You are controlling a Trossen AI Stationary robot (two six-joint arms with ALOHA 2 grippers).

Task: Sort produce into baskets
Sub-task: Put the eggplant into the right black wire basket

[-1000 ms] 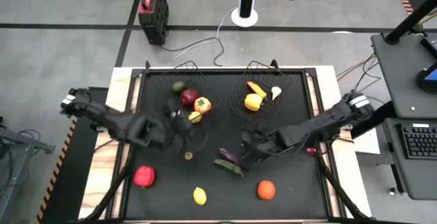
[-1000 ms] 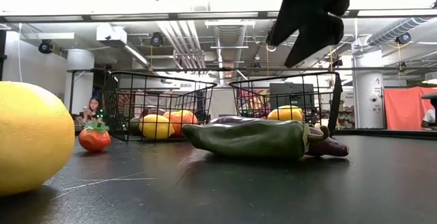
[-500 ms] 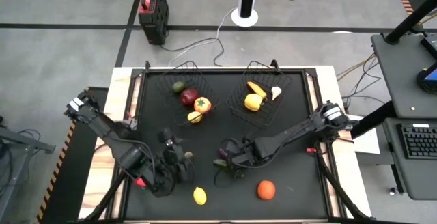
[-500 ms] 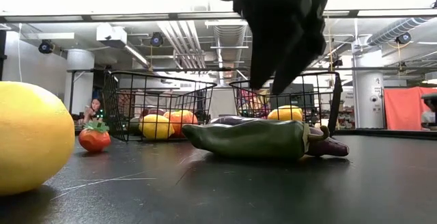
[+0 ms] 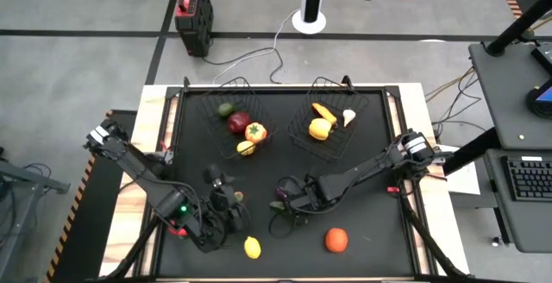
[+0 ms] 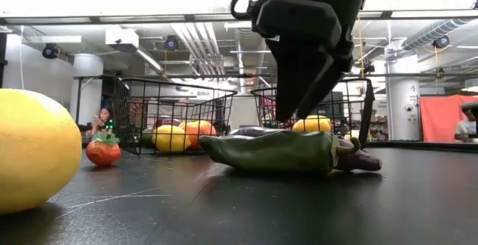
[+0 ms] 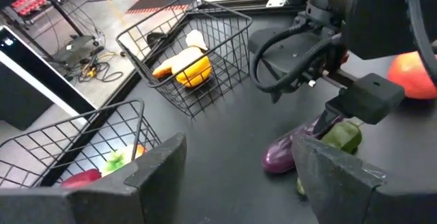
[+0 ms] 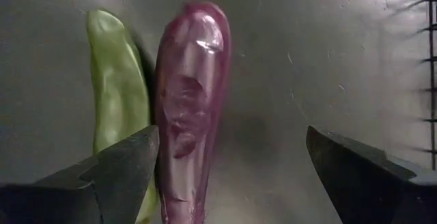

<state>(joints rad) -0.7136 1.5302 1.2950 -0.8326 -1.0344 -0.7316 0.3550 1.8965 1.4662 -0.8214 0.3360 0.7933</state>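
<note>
Here, eggplant (image 8: pixel 188 108) beside cucumber (image 8: pixel 119 94), between spread right fingers (image 8: pixel 123 166).

Overhead room light falls evenly across the high view; the black table (image 5: pixel 371 240) soaks it up and shows only faint shadows. In the low view the ceiling strip is blown out to white, and the lemon (image 6: pixel 33 152) close to the lens looms large and soft-edged. The right wrist view is dim, with a bright glare streak along the eggplant (image 8: pixel 191 108) and hazy sheen on the table around it; the near fingers (image 8: pixel 102 176) are blurred. The left wrist view is bright, its own fingers (image 7: pixel 157 176) out of focus
</note>
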